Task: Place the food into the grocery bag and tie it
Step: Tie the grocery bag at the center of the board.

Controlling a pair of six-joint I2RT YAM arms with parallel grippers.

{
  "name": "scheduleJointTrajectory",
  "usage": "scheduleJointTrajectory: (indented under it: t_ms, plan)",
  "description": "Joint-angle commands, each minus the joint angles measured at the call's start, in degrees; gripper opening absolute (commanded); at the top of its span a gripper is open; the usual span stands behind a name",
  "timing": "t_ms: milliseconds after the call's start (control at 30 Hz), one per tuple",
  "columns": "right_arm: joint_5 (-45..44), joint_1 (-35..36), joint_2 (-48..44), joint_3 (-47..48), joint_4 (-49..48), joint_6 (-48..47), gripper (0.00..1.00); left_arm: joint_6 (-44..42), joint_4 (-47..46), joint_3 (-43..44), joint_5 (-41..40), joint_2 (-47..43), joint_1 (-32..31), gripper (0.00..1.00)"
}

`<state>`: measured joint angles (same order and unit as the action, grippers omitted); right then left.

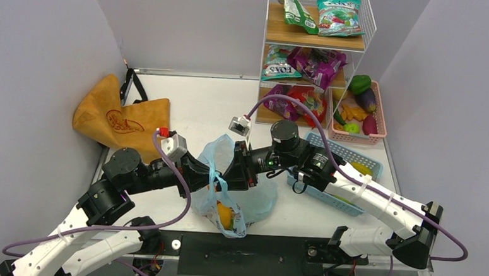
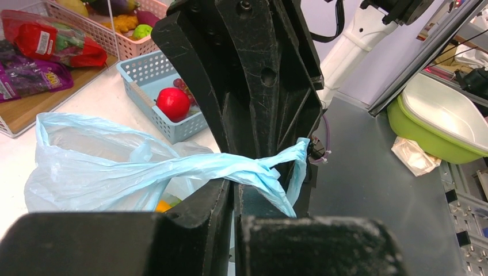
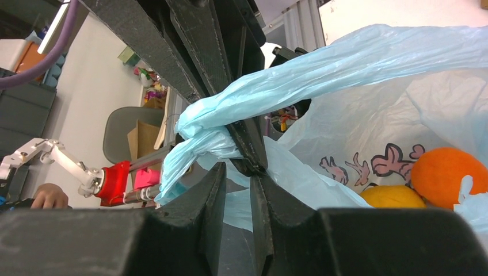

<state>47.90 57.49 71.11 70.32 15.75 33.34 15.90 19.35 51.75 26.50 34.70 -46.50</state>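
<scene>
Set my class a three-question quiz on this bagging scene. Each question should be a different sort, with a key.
1. True or false: the thin, light blue plastic grocery bag is empty.
2. What is the left gripper shut on? A) a twisted bag handle B) a snack packet C) a tan tote's strap
3. Fill in: the round red fruit lies in the light ___ slotted plastic basket.
Key: 1 false, orange and yellow food shows inside; 2 A; 3 blue.

Gray walls [image 1: 38, 38], wht table [image 1: 193, 104], wire shelf [image 1: 310, 39]
</scene>
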Motion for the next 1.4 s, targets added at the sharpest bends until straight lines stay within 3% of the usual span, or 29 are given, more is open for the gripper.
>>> scheduleJointTrajectory:
  t_ms: [0, 367, 933, 1367]
  plan:
    - [3.70, 1.55, -0.73, 0.41, -7.29, 0.94, 0.20, 0.30, -3.72, 0.11, -3.36, 0.15, -0.19, 0.00]
    - [2.18, 2.11, -1.24, -3.85, -17.82, 6.52, 0.31, 2.26, -5.76, -1.10, -4.49, -1.15, -0.23, 0.00]
    - [0.92, 2.91, -0.39, -2.81, -18.61, 6.70, 0.38, 4.85, -8.02, -2.80, -6.83, -2.20, -0.19, 0.00]
    - [-7.41, 5.64, 1.24, -1.84, -18.68, 6.85, 0.39, 5.81, -8.32, -4.02, -9.00, -3.22, -0.23, 0.00]
